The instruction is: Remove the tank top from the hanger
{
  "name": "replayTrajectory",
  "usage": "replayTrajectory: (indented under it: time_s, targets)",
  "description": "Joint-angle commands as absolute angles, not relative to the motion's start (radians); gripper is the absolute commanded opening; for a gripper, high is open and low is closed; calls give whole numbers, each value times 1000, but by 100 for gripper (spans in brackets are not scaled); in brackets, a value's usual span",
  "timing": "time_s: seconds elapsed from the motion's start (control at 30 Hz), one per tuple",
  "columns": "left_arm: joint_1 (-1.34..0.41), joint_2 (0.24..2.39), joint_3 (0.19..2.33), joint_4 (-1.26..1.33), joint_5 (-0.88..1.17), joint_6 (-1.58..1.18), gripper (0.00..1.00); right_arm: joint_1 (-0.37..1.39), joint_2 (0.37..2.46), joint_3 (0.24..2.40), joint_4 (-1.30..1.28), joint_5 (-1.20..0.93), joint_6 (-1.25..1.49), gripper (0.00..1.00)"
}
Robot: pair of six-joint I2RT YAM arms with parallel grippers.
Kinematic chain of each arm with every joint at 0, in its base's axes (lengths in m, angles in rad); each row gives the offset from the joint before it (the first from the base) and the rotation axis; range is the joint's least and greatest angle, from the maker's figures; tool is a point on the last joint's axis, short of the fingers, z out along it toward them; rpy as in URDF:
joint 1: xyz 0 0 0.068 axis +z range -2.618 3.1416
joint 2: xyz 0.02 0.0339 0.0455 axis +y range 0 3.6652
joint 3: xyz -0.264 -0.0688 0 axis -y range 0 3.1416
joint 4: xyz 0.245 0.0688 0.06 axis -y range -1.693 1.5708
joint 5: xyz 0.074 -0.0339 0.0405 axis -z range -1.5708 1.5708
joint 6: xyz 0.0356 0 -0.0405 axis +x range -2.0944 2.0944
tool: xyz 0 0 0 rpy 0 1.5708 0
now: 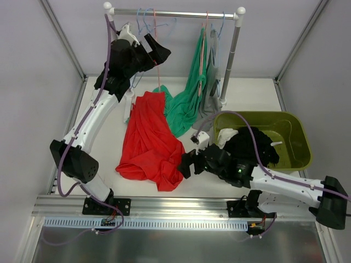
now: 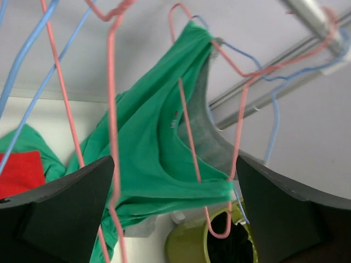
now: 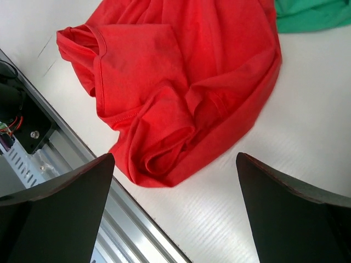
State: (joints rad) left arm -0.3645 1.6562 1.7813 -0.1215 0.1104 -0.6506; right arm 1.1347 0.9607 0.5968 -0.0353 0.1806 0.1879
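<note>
Red fabric tank top is pictured heaped below the silver metal rail, seemingly freed; a green top is left on its pink wire hanger, left gripper and right gripper spread apart.

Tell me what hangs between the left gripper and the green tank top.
A bare pink hanger and blue hangers hang before the left gripper, the green tank top beyond; left wrist view.

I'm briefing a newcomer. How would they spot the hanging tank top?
Look at the clothes rail at the back of the table. Near its right end a green tank top hangs on a pink hanger. Its neighbour is a grey top.
</note>
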Motion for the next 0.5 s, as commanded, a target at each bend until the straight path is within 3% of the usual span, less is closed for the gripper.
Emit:
replayTrajectory:
  time_s: [0.0, 0.2, 0.47]
  targets:
    - [-353, 1499, 1755, -97, 190, -603, 99, 1137, 1073, 759, 6, 150, 106, 100]
    - [-353, 1188, 1414, -103, 79, -529, 99, 1137, 1322, 915, -57, 225, 83, 99]
    - [-354, 524, 910, -230, -115, -526, 99, 1158, 1715, 1162, -129, 259, 72, 100]
